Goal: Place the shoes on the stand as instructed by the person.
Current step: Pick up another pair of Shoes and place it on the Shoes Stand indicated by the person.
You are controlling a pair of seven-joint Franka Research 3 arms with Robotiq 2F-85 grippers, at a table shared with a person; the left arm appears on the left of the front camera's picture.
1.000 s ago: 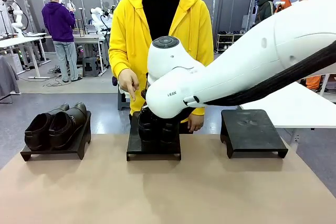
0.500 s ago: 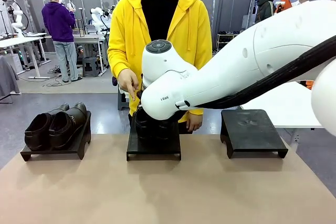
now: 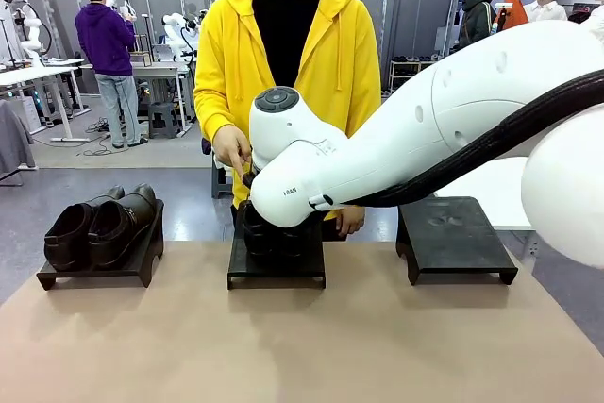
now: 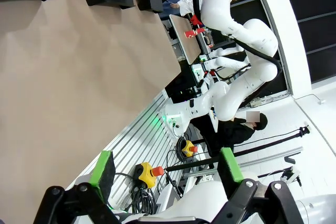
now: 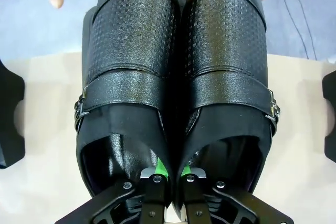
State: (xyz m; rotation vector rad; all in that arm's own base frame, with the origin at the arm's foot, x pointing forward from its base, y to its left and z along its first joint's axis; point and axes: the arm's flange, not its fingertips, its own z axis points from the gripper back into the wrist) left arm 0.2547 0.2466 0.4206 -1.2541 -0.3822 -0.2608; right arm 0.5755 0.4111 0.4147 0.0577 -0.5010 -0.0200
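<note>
Right gripper [image 5: 169,174] — clenched on the touching inner walls of a pair of shiny black leather buckle-strap shoes [image 5: 176,87], one green-padded finger inside each shoe opening. Held over, or resting on, the middle low black stand [image 3: 276,266]; contact between soles and stand cannot be told. Toes pointed far, toward the person in the bright yellow zip hoodie [image 3: 288,63], whose hand [image 3: 229,148] points down just left of the pair.

Left gripper [image 4: 167,171] — released, fingers wide apart and empty, well away from the stands, over the bare tan tabletop [image 4: 68,87].

Risks, as judged:
- Letting go before the soles sit flat — cause: pair possibly not yet down; shoes likely to tip or slide off the far edge.
- Fingers catching the inner walls on withdrawal, dragging the pair off the stand.
- Brushing the person's hand, close beside the pair.

Count:
- Stands: three — left, middle, right [image 3: 456,238].
- Shoes: four, two pairs; second pair [image 3: 99,224] seated on the left stand [image 3: 99,271].
- Right stand: unoccupied.
</note>
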